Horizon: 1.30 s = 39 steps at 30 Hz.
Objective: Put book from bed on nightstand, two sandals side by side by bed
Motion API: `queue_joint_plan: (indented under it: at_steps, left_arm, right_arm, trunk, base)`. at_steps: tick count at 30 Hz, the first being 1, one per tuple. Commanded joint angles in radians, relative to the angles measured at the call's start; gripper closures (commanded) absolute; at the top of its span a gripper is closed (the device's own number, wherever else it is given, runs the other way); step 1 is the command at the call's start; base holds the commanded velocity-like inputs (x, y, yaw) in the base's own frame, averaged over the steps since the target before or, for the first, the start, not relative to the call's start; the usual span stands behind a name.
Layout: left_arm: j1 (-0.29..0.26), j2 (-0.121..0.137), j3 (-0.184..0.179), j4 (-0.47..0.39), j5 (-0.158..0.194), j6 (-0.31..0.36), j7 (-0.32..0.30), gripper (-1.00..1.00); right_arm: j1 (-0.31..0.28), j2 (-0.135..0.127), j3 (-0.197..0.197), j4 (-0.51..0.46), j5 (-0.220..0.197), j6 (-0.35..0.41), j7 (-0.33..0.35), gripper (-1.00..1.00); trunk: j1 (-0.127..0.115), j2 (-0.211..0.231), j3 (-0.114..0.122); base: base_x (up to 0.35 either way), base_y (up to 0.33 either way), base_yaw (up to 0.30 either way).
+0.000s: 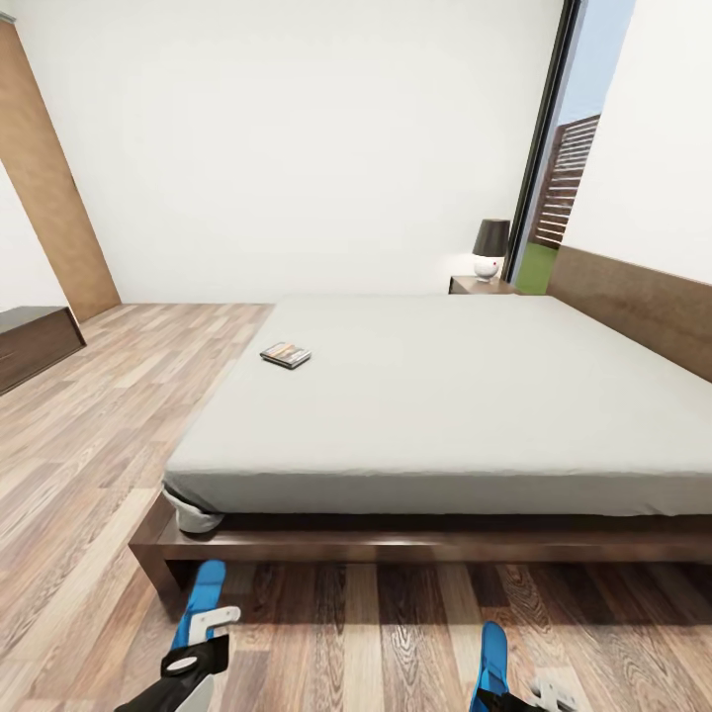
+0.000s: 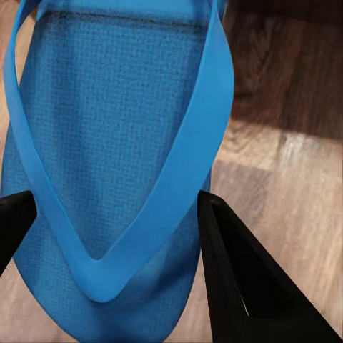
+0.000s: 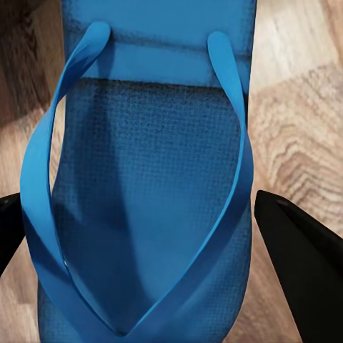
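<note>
Sandal step in hand: left end effector (image 2: 111, 221) clamped on left sandal (image 2: 107, 143), right end effector (image 3: 153, 221) straddling right sandal (image 3: 143, 179), grip uncertain; next, setting both together beside bed (image 1: 445, 539); book (image 1: 286, 355) on mattress.

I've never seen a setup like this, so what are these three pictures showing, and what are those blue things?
It is a simulated two-armed robot in a bedroom. The big picture comes from a camera on its head, looking at the bed, where a small book lies on the bare mattress. The other two come from cameras beside each claw. The left claw and the right claw each straddle a blue sandal: one on the left, one on the right. Whether the claws actually grip them, I cannot tell. A lamp stands on the nightstand beyond the bed.
</note>
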<state>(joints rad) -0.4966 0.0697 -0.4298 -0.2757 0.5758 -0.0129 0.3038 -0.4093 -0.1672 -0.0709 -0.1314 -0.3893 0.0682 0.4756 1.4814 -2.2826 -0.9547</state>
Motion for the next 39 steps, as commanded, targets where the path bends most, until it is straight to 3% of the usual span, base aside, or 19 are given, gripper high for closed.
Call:
queue_joint_plan:
  at_steps: [1, 8, 14, 18, 30, 31, 33, 34, 35, 37, 38, 39]
  left_arm:
    - [0.0, 0.001, -0.01, -0.001, 0.008, 0.0, 0.003, 1.0]
    - [0.0, 0.002, -0.016, 0.001, 0.011, 0.012, -0.001, 1.0]
    - [0.0, 0.006, -0.007, 0.0, 0.011, 0.163, -0.045, 1.0]
    - [0.0, 0.009, -0.004, -0.004, 0.011, 0.205, -0.052, 1.0]
    - [0.0, 0.01, -0.004, -0.007, 0.01, 0.145, -0.055, 1.0]
    - [0.0, 0.01, -0.004, -0.007, 0.01, 0.144, -0.055, 1.0]
    - [0.0, 0.01, -0.004, -0.007, 0.01, 0.144, -0.056, 1.0]
    - [0.0, 0.01, -0.004, -0.007, 0.01, 0.145, -0.056, 1.0]
    - [0.0, 0.01, -0.004, -0.007, 0.01, 0.146, -0.057, 1.0]
    - [0.0, 0.009, -0.003, -0.007, 0.01, 0.146, -0.056, 1.0]
    - [0.0, 0.009, -0.004, -0.007, 0.01, 0.146, -0.056, 1.0]
    - [0.0, 0.009, -0.004, -0.007, 0.01, 0.146, -0.056, 1.0]
  right_arm:
    - [0.0, 0.0, -0.007, -0.001, -0.002, 0.007, 0.005, 1.0]
    - [0.0, 0.0, -0.007, -0.001, -0.003, 0.007, 0.005, 1.0]
    - [0.0, 0.0, -0.007, -0.001, -0.003, 0.007, 0.005, 1.0]
    - [0.0, 0.0, -0.007, -0.001, -0.003, 0.007, 0.005, 1.0]
    - [0.0, -0.004, -0.017, -0.009, -0.006, 0.017, 0.007, 1.0]
    - [0.0, -0.013, -0.018, -0.013, -0.006, 0.02, 0.008, 1.0]
    - [0.0, -0.054, -0.019, -0.035, -0.006, 0.027, 0.015, 1.0]
    - [0.0, -0.073, -0.019, -0.061, -0.006, 0.034, 0.039, 1.0]
    - [0.0, -0.106, -0.018, -0.142, -0.007, 0.092, 0.179, 1.0]
    - [0.0, -0.135, -0.019, -0.191, -0.007, 0.252, 0.346, 1.0]
    - [0.0, -0.146, -0.02, -0.217, -0.007, 0.339, 0.407, 1.0]
    - [0.0, -0.15, -0.02, -0.263, -0.007, 0.374, 0.431, 1.0]
  trunk:
    - [0.0, 0.0, -0.001]
    - [0.0, 0.0, -0.001]
    - [0.0, 0.0, -0.001]
    - [0.0, 0.0, -0.001]
    - [0.0, 0.0, -0.001]
    - [0.0, 0.0, -0.001]
    - [0.0, 0.0, -0.001]
    - [0.0, 0.0, -0.001]
    - [0.0, 0.0, -0.001]
    - [0.0, 0.0, -0.001]
    - [0.0, 0.0, -0.001]
    - [0.0, 0.0, -0.001]
  base:
    - [0.0, 0.0, 0.0]
    - [0.0, 0.0, 0.0]
    - [0.0, 0.0, 0.0]
    - [0.0, 0.0, 0.0]
    - [0.0, 0.0, 0.0]
    - [0.0, 0.0, 0.0]
    - [0.0, 0.0, 0.0]
    - [0.0, 0.0, 0.0]
    - [0.0, 0.0, 0.0]
    - [0.0, 0.0, 0.0]
    - [0.0, 0.0, 0.0]
    - [0.0, 0.0, 0.0]
